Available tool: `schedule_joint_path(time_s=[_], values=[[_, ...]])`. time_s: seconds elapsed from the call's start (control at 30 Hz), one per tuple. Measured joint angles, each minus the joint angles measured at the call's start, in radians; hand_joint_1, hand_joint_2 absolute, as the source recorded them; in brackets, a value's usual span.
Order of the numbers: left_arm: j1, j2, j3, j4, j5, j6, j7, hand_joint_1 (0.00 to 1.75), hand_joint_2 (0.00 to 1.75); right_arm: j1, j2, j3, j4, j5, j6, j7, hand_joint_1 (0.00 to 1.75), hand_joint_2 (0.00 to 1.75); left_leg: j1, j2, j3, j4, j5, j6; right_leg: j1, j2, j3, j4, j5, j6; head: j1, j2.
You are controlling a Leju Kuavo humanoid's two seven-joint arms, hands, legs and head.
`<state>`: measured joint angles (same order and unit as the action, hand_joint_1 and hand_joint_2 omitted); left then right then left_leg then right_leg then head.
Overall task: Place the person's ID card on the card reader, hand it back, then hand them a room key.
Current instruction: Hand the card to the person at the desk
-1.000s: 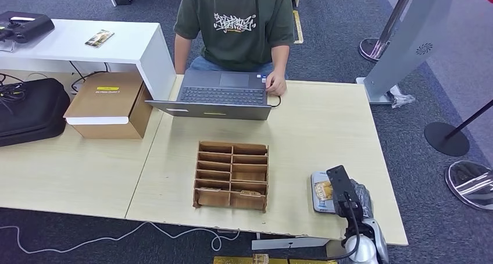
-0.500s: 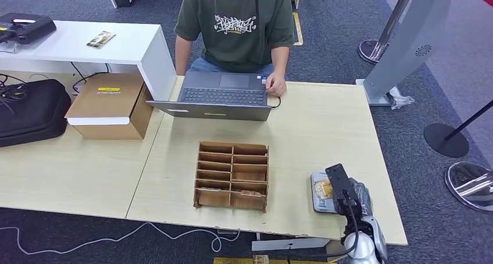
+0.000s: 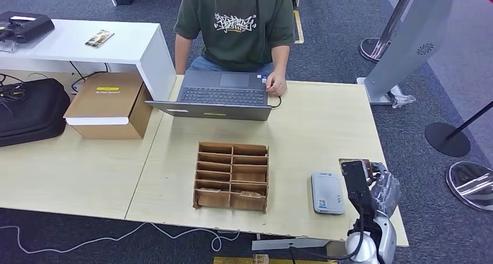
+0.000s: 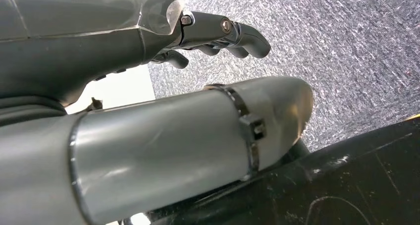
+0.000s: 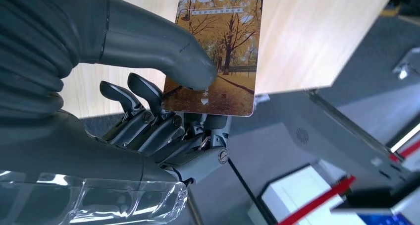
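We are holding the card (image 5: 220, 46) in our right hand (image 5: 148, 101) — the thick thumb is pressing on its printed face and the darker fingers (image 5: 143, 93) are supporting it from behind. The hold is taking only the lower part of the card, so in our judgement the main risk is that the card is slipping or tilting out while we are carrying it toward the person (image 3: 235, 25). If the thumb is loosening a little, the card is falling on the table (image 3: 314, 118) or past its near edge to the carpet. A second risk is the wooden organizer (image 3: 232, 175) and the laptop (image 3: 221, 95), which are standing between us and the person; the arm could be catching on them.

The card is showing an autumn picture of trees with the word HOTEL at its top, and it looks thin, stiff and glossy. In the head view the right hand is hanging near the table's right front corner, just beside the card reader (image 3: 326, 192), which is lying bare.

Our left hand (image 4: 218, 34) is holding nothing, with its fingers open, above the carpet.
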<state>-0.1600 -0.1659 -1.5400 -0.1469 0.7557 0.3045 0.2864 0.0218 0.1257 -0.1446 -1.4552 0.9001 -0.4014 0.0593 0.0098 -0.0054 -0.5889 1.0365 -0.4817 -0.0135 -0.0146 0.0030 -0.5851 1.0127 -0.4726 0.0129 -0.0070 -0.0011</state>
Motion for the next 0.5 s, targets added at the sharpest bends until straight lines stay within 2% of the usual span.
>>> schedule_joint_path(time_s=[0.17,0.3,0.5], values=[[0.0,0.0,0.0,0.0,-0.012,-0.005,-0.001,0.0,0.0,0.018,0.009,0.009,-0.055,0.108,-0.091,-0.007,1.75,1.75,0.0,0.0,-0.001,0.0,0.0,0.0,0.0,0.0,-0.001,0.0,-0.001,-0.001,0.0,0.0],[-0.001,0.0,0.0,0.0,-0.029,-0.012,-0.002,0.0,0.0,0.031,0.016,0.015,-0.086,0.243,-0.16,0.007,1.75,1.75,0.0,0.0,-0.001,0.0,-0.001,-0.001,0.0,0.0,-0.001,0.0,-0.002,0.0,0.0,0.0],[-0.003,0.0,0.0,0.0,-0.041,-0.028,-0.003,0.0,0.0,0.045,0.027,0.016,-0.118,0.425,-0.214,0.05,1.75,1.75,0.0,0.0,-0.001,0.0,-0.001,-0.001,0.0,0.0,-0.001,0.0,-0.002,0.0,0.0,0.0]])
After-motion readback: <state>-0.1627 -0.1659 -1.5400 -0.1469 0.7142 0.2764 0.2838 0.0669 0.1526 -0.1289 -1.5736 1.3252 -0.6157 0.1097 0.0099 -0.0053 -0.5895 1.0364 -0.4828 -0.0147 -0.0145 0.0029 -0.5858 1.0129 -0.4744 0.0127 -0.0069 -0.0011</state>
